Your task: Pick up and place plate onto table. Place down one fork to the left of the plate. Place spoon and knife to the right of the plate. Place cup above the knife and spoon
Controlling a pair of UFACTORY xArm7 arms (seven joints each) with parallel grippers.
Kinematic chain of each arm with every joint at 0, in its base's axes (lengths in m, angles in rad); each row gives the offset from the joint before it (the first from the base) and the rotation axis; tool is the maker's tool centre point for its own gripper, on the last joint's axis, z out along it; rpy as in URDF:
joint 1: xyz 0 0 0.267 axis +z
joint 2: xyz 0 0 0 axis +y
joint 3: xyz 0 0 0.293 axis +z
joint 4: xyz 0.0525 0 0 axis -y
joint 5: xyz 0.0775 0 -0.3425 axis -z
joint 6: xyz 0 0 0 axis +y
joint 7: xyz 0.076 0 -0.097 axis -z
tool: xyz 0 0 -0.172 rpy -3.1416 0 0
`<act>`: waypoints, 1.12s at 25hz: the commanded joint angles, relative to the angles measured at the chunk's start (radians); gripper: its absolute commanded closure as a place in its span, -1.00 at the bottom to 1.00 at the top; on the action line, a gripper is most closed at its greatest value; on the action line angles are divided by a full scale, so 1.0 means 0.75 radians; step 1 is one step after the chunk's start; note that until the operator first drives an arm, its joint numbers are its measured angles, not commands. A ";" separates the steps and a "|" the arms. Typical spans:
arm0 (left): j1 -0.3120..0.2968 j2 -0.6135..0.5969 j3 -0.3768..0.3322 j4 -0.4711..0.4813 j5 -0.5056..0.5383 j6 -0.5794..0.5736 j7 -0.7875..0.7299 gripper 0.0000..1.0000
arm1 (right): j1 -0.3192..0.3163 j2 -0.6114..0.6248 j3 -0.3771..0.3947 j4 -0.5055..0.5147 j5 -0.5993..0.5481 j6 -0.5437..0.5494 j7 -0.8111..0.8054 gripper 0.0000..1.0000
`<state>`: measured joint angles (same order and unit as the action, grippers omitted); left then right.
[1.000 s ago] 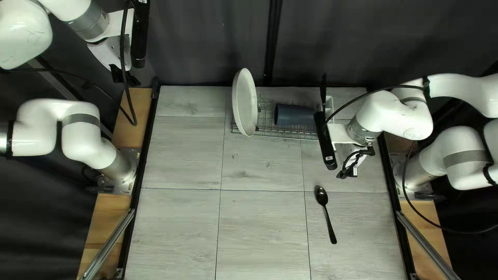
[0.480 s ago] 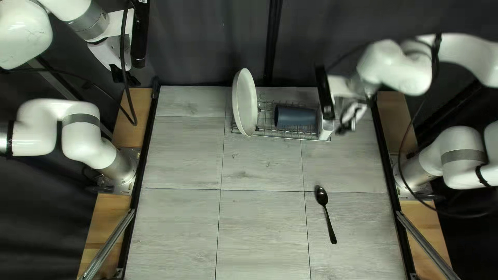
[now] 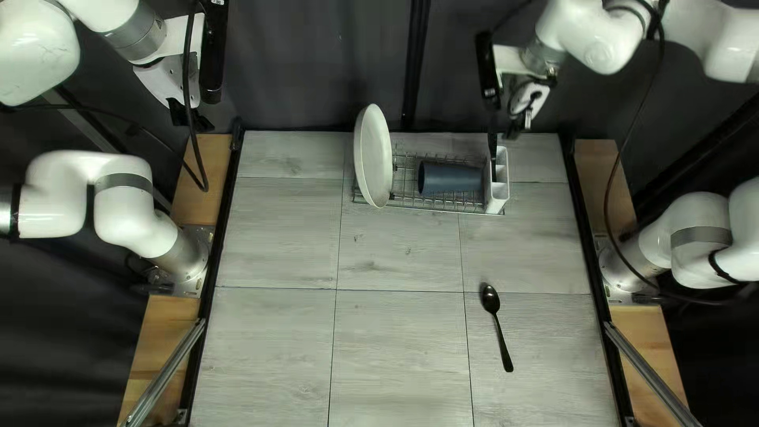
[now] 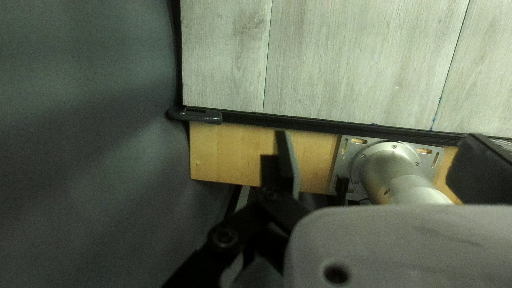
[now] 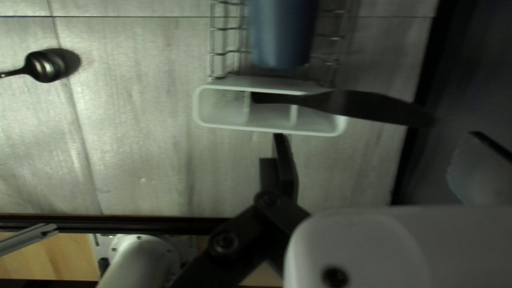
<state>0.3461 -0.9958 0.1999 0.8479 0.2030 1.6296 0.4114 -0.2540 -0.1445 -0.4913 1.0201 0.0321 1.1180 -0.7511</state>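
Observation:
My left gripper [image 3: 190, 119] hangs beyond the table's far left corner; in its wrist view the left gripper [image 4: 378, 140] is open with nothing held. At the far edge, my right gripper [image 3: 517, 125] is beside the knife [image 3: 492, 144]. The right gripper [image 5: 378, 137] is open; the knife [image 5: 362, 104] leans in the white holder [image 5: 218, 109] ahead of it, not between its fingers. The white plate [image 3: 372, 156] stands on edge in the wire rack, the dark blue cup [image 3: 449, 177] lying beside it. The black spoon [image 3: 491, 300] lies on the table. I see no fork.
The wire rack [image 3: 407, 198] stands near the table's far edge, with the white holder [image 3: 496, 196] at its right end. Black rails [image 3: 215, 261] line the table's sides. A dark curtain [image 3: 316, 63] hangs behind the far edge.
My right arm has moved from over the table beside the holder toward the far edge and curtain, uncovering the holder and the knife. The left arm, plate, cup and spoon have not moved.

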 commanded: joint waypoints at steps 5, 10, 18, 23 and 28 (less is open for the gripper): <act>0.000 0.000 0.000 0.000 0.000 0.000 0.000 -1.00 | 0.005 0.071 -0.003 -0.021 0.016 -0.028 -0.013 -1.00; 0.000 0.000 0.000 0.000 0.000 0.000 0.000 -1.00 | 0.019 0.056 0.018 -0.059 0.003 -0.031 0.024 -0.85; 0.000 0.000 0.000 0.000 0.000 0.000 0.000 -1.00 | 0.042 -0.018 0.067 -0.113 -0.036 -0.021 0.117 1.00; 0.000 0.000 0.000 0.000 0.000 0.000 0.000 -1.00 | 0.044 -0.068 0.090 -0.120 -0.063 0.008 0.164 1.00; 0.000 0.000 0.000 0.000 0.000 0.000 0.000 -1.00 | 0.052 -0.198 0.167 -0.090 -0.114 0.126 0.291 1.00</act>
<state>0.3461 -0.9958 0.1999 0.8479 0.2030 1.6296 0.4114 -0.2178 -0.2491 -0.3949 0.9391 -0.0343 1.1697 -0.5757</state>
